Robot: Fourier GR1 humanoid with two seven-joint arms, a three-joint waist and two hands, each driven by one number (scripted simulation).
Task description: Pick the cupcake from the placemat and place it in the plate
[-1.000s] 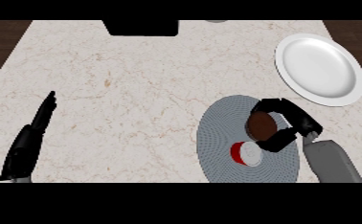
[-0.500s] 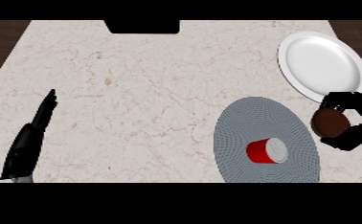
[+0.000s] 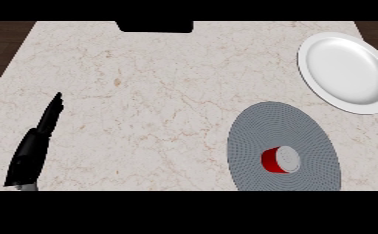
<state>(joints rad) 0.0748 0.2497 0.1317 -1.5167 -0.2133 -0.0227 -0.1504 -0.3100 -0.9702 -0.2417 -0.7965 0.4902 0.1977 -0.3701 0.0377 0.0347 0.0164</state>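
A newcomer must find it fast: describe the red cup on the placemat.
Start at the white plate by the counter's right edge. Just below it lies a round grey placemat. The red cup stands upright on the mat's lower half, the only red thing there.

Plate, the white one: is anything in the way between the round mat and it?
Nothing visible is. The plate holds nothing, and only a strip of bare counter lies between it and the placemat. The red cup stands on the placemat's near part, off that path. The cupcake and the right hand are out of view.
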